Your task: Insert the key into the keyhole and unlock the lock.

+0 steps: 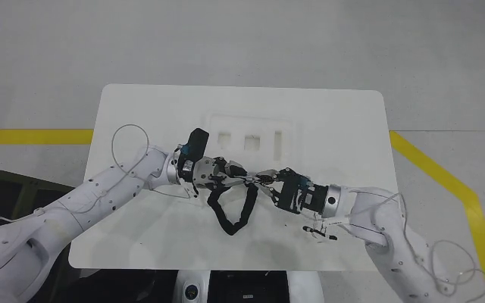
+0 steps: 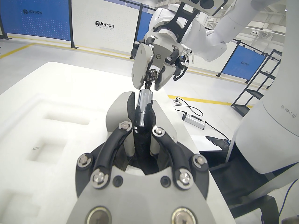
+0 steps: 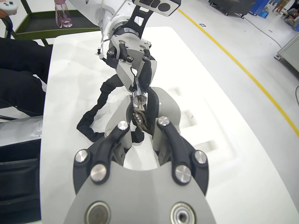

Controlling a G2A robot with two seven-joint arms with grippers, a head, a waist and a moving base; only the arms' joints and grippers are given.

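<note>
Fingers [image 3: 168, 108] hold key [image 3: 139, 117] at lock [image 3: 139, 99] (cable [image 1: 225, 221] looped).

Clearance about my fingers. My left gripper [image 1: 229, 173] and right gripper [image 1: 271, 182] stand tip to tip over the middle of the white rounded table [image 1: 348, 114]. The gap between them is taken up by the silver lock cylinder [image 2: 144, 100] and the dark-headed key [image 2: 151, 75]. To the near side, the black fabric-sheathed cable loop [image 1: 231, 216] bars the way below my wrists. To the far side lies the low white foam tray with rectangular recesses [image 1: 292, 125]. Bare tabletop gives passage at far left and far right.
</note>
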